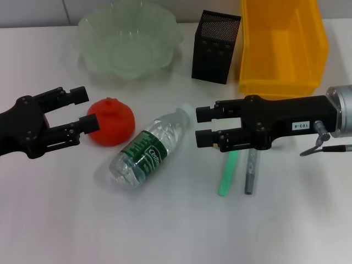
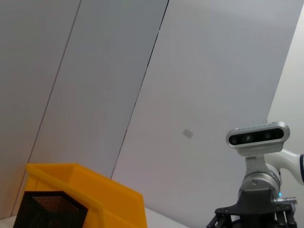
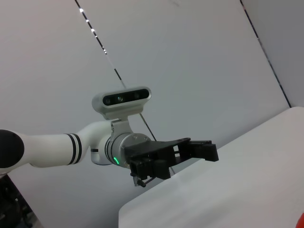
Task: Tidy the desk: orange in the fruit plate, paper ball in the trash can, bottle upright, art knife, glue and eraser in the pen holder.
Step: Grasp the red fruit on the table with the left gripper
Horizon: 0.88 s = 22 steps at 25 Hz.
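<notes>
The orange (image 1: pixel 113 122) rests on the white desk (image 1: pixel 165 220) at the left. My left gripper (image 1: pixel 85 110) is open, its fingertips well above the fruit's left edge. The bottle (image 1: pixel 146 148) lies on its side in the middle, white cap pointing at my right gripper (image 1: pixel 202 125), which hovers open well above the cap. Under the right gripper lie a green stick, the glue (image 1: pixel 226 175), and a grey art knife (image 1: pixel 250 173). At the back stand the fruit plate (image 1: pixel 88 33), the pen holder (image 1: pixel 215 47) and the yellow trash can (image 1: pixel 280 66). The paper ball and eraser are out of view.
The left wrist view shows the trash can (image 2: pixel 95 197), the pen holder (image 2: pixel 47 211) and the right arm's wrist camera (image 2: pixel 256 137) against a grey wall. The right wrist view shows the left arm (image 3: pixel 52 147) over the desk's edge (image 3: pixel 190 190).
</notes>
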Available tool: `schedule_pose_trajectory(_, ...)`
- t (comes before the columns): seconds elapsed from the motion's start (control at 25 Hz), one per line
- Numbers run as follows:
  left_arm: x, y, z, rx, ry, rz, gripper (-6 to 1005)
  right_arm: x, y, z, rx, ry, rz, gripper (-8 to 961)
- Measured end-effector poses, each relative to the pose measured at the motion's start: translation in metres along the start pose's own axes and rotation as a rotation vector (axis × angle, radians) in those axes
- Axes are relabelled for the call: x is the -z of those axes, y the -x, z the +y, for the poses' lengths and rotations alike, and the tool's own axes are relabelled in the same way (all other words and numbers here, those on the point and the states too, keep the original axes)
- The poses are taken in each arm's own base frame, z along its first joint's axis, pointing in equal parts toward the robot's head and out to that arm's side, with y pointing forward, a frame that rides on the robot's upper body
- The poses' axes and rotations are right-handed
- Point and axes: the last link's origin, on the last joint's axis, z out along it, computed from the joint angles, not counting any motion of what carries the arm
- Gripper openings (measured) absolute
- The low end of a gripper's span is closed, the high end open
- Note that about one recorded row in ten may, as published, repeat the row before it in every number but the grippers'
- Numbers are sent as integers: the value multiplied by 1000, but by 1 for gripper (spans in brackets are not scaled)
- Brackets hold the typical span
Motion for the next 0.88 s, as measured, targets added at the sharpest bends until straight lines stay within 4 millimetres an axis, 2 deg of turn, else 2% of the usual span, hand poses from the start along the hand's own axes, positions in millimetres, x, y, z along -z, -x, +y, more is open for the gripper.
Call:
schedule_pose_trajectory(0.44, -3, -2, -3, -9, 0, -10, 780, 1, -2, 0, -4, -2, -8, 720)
schedule_pose_trajectory(0.56, -4, -2, -3, -10, -1, -10, 780, 4, -3, 2, 36, -10, -74, 720)
schedule_pose_trajectory(0.64, -4, -2, -4, -9, -5, -12, 780, 14, -4, 4, 101, -45, -190, 720)
schedule_pose_trajectory(0.72, -6, -1, -5, -8, -9, -17, 779, 34, -10, 8, 188, -131, -346, 720)
schedule_pose_trajectory(0.88, -9, 0, -6, 3, -10, -31, 779, 48, -20, 12, 229, -203, -420, 720)
